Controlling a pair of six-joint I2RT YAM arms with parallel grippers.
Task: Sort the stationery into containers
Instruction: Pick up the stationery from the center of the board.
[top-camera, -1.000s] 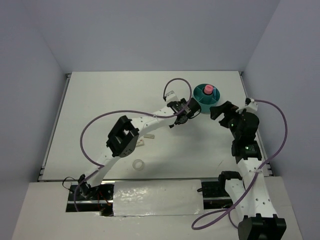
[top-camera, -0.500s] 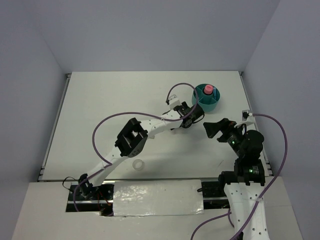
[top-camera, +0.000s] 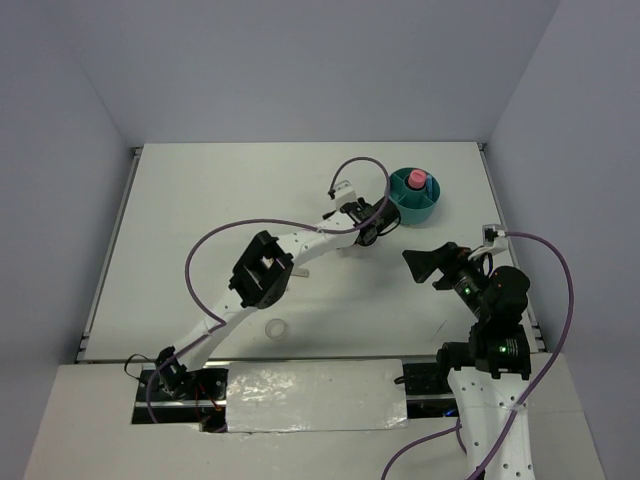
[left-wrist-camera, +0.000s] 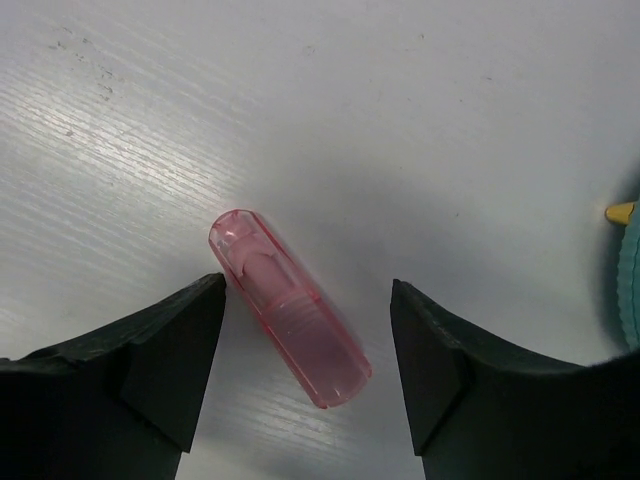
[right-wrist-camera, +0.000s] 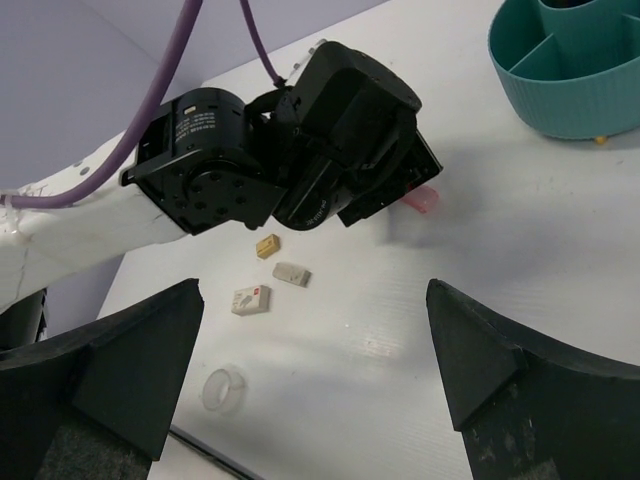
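The teal organizer (top-camera: 413, 198) stands at the far right with a pink tube (top-camera: 418, 181) upright in its centre cup. My left gripper (top-camera: 376, 224) is just left of it, open, its fingers either side of a short pink stick (left-wrist-camera: 290, 310) that lies flat on the table. The stick's end shows in the right wrist view (right-wrist-camera: 423, 200); from above it is hidden. My right gripper (top-camera: 422, 262) is open and empty, nearer me than the organizer (right-wrist-camera: 570, 95). A tan block (right-wrist-camera: 266, 246), a grey-white block (right-wrist-camera: 291, 273), a labelled white block (right-wrist-camera: 250, 299) and a clear ring (right-wrist-camera: 224, 388) lie on the table.
The left arm (top-camera: 265, 275) stretches diagonally across the middle of the table and covers some of the blocks from above. The clear ring (top-camera: 276, 328) lies near the front edge. A small yellow bit (right-wrist-camera: 600, 140) sits at the organizer's base. Purple cables loop above both arms.
My right gripper has drawn back from the organizer toward the near edge. My left gripper swung toward the organizer, then eased back slightly left, still open.
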